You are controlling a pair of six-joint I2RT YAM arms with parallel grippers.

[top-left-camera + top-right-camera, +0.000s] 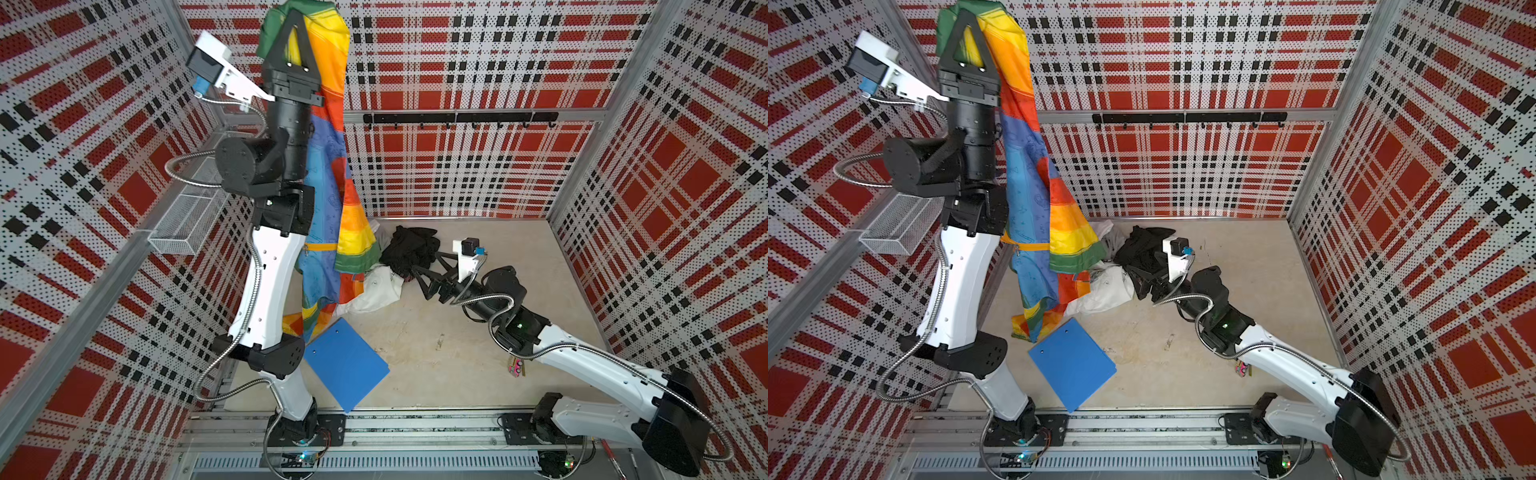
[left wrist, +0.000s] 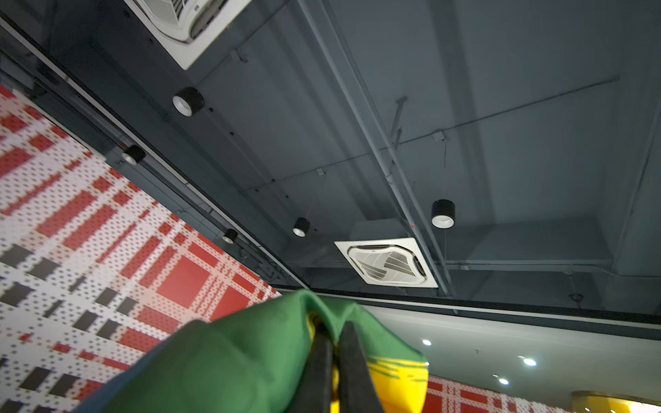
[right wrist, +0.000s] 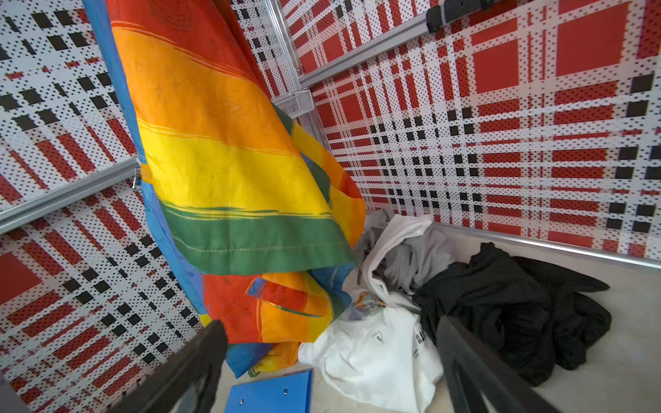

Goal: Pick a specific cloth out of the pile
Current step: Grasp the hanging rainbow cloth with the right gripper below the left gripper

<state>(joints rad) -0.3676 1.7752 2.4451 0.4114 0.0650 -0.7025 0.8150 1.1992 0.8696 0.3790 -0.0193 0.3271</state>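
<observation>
Cloth (image 1: 332,199) hangs high at far left, its green edge clamped in the left claw (image 1: 297,16), its tail touching the pile (image 1: 382,286) on the worktop (image 1: 436,332). The right claw (image 1: 424,266), jaws apart beside the black garment (image 1: 409,249), would best pin the pile while the left arm lifts the tail clear.

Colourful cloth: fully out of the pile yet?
Not fully. The left gripper holds the cloth up high, shut on its green edge, but its lower end reaches the table against the pile.

cloth (image 1: 328,145) hanging left of pile (image 1: 409,249) — folder (image 1: 347,363) in front, on table (image 1: 457,353)
</observation>
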